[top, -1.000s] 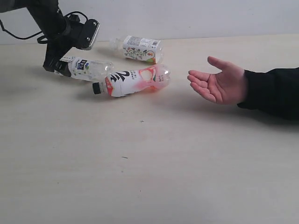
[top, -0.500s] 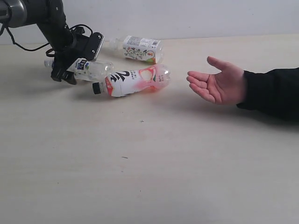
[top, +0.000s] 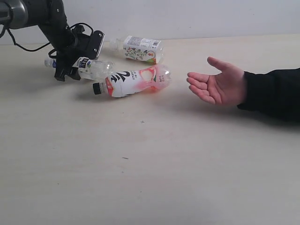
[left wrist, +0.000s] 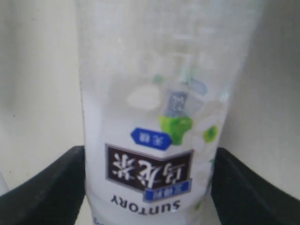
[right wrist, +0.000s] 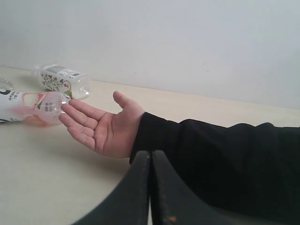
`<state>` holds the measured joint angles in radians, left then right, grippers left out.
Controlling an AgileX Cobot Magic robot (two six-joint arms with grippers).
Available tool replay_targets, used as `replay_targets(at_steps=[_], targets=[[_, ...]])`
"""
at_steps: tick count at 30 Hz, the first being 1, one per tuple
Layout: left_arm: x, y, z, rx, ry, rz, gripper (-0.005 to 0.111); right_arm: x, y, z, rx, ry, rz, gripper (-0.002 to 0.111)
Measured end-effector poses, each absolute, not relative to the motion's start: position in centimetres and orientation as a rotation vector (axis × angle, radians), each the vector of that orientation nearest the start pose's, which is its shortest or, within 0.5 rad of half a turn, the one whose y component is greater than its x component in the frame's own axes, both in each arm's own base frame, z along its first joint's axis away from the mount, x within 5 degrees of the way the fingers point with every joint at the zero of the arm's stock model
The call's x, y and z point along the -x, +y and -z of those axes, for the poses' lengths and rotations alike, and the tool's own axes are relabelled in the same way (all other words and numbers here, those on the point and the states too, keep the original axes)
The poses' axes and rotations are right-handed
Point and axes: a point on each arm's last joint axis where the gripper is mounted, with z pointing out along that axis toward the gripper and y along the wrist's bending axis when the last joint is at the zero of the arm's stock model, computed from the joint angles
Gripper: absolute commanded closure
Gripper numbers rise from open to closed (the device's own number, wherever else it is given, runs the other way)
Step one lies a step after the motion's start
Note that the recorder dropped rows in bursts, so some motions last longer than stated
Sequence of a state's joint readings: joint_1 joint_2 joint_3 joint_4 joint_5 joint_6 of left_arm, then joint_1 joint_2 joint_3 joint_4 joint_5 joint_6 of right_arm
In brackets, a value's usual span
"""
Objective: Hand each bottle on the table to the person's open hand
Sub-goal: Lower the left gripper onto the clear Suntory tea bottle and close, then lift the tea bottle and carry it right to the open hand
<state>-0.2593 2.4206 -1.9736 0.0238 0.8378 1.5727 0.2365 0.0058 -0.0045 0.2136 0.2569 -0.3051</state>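
Three bottles lie on their sides on the pale table (top: pixel 150 178). My left gripper (top: pixel 70 70) straddles the blue-and-white bottle (top: pixel 96 68) at the far left. In the left wrist view its black fingers (left wrist: pixel 51 187) press both sides of that bottle (left wrist: pixel 150 108). The red-and-white bottle (top: pixel 133 80) with a black cap lies just in front of it. A white floral bottle (top: pixel 140 48) lies further back. The person's open hand (top: pixel 218 86) waits palm up to the right. My right gripper (right wrist: pixel 151 157) is shut and empty, close to the person's forearm, out of the exterior view.
The person's black sleeve (top: pixel 274 93) reaches in from the right edge of the table. A pale wall (top: pixel 187 16) runs behind the table's far edge. From the right wrist, the hand (right wrist: pixel 101 126), the red-and-white bottle (right wrist: pixel 33 105) and the floral bottle (right wrist: pixel 63 79) show.
My left gripper has come down over the blue-and-white bottle and its fingers have narrowed onto it. The bottle shifted slightly. The hand and the other bottles have stayed put.
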Motion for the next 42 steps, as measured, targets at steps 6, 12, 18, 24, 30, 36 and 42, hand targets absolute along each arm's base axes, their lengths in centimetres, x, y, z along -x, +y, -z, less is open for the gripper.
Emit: replay_targets(at_steps=[6, 12, 18, 24, 30, 36, 42], targets=[[-49.7, -13.0, -12.8, 2.708, -2.057, 0.424, 0.106, -5.3, 1.8, -19.2, 0.329, 1.707, -0.148, 0.108], [-49.8, -12.7, -13.5, 2.649, -2.121, 0.469, 0.107, -5.3, 1.8, -19.2, 0.329, 1.707, -0.148, 0.108], [-49.6, -12.7, -16.7, 2.516, -2.377, 0.505, 0.107, -5.3, 1.8, -19.2, 0.329, 1.707, -0.148, 0.108], [-49.0, -12.6, -20.9, 2.199, -2.823, 0.476, 0.107, -5.3, 1.8, -19.2, 0.329, 1.707, -0.148, 0.108], [-47.7, -13.9, -24.9, 1.633, -3.333, 0.291, 0.107, -5.3, 1.8, -19.2, 0.329, 1.707, -0.148, 0.108], [-44.5, -17.9, -28.3, 1.484, -3.436, 0.076, 0.107, -5.3, 1.8, -19.2, 0.329, 1.707, -0.148, 0.108], [-40.7, -23.0, -30.0, 1.356, -3.427, -0.367, 0.107, -5.3, 1.8, -19.2, 0.329, 1.707, -0.148, 0.108]])
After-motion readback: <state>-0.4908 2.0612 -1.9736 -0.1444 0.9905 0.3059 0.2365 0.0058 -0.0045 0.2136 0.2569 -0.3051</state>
